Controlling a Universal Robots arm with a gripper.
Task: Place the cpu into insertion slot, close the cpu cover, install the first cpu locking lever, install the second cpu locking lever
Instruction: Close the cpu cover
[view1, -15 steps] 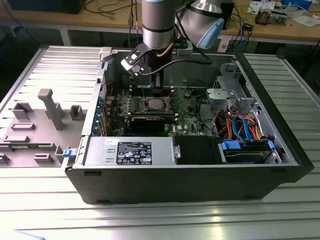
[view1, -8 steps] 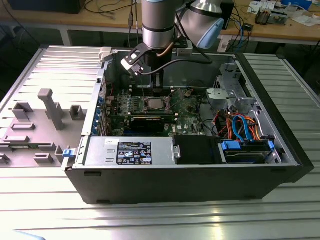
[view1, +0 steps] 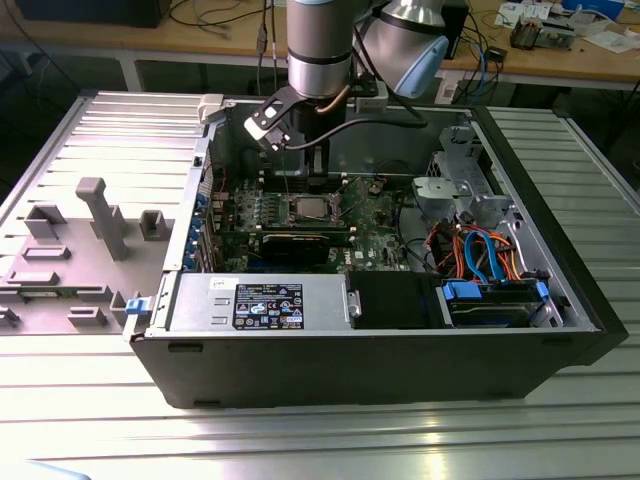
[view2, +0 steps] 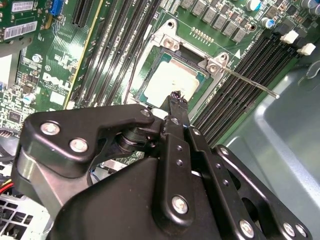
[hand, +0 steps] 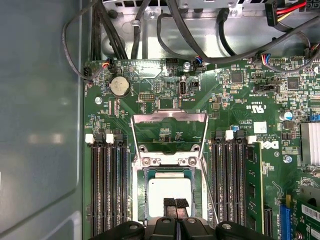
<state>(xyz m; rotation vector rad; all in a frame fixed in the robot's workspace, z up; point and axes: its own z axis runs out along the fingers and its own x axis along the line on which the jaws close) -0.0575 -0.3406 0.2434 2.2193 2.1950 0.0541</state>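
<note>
The cpu (hand: 169, 190) lies flat in the insertion slot (hand: 167, 161) on the green motherboard; it also shows in the second wrist view (view2: 170, 82) and in the exterior view (view1: 308, 209). The cpu cover (hand: 169, 117) is swung open, and the board shows through its window. A thin wire locking lever (view2: 250, 82) sticks out free beside the slot (hand: 209, 195). My gripper (hand: 175, 202) is shut with nothing between its fingers. Its tips hover at the cpu's edge (view2: 178, 97), reaching down from the arm inside the case (view1: 318, 180).
Long black memory slots (hand: 107, 185) flank the socket on both sides. A black graphics card (view1: 300, 243), a power supply (view1: 260, 303) and a drive cage with cables (view1: 470, 200) crowd the case. A grey fixture (view1: 100, 215) stands on the table at the exterior view's left.
</note>
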